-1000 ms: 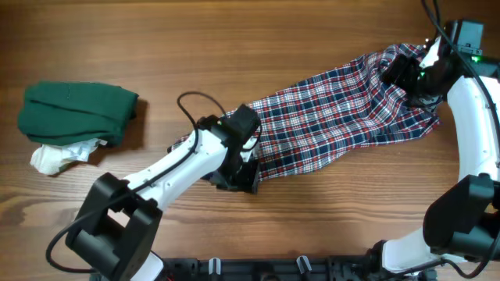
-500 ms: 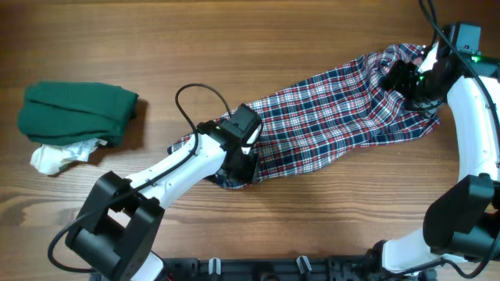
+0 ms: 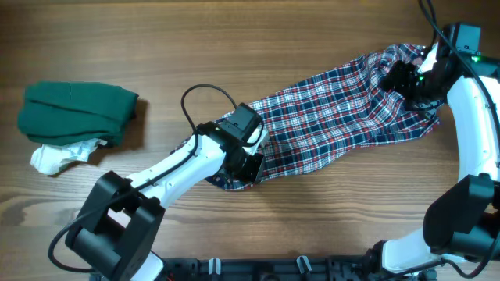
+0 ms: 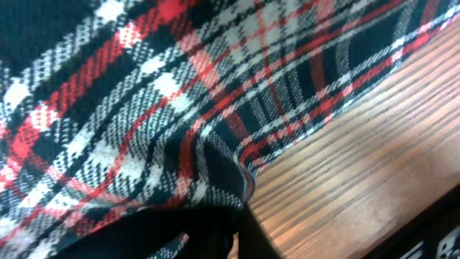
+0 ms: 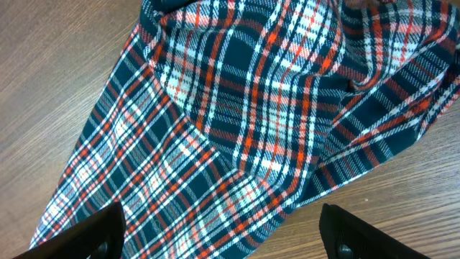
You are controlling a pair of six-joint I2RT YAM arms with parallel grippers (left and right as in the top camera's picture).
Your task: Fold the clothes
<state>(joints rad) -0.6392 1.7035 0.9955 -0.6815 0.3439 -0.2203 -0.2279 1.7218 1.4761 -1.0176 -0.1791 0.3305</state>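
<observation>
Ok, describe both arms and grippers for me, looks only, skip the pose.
Both arms are built alike: white rounded links joined by chunky black joints. The left arm carries a thin black cable looping free near the black left gripper. The right arm shows a small green light by its wrist, and the right gripper is black too. No readable markings.

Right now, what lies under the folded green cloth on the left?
A crumpled white cloth sticks out from under the lower left edge of the green cloth, on the table. How far it reaches underneath is covered.
</observation>
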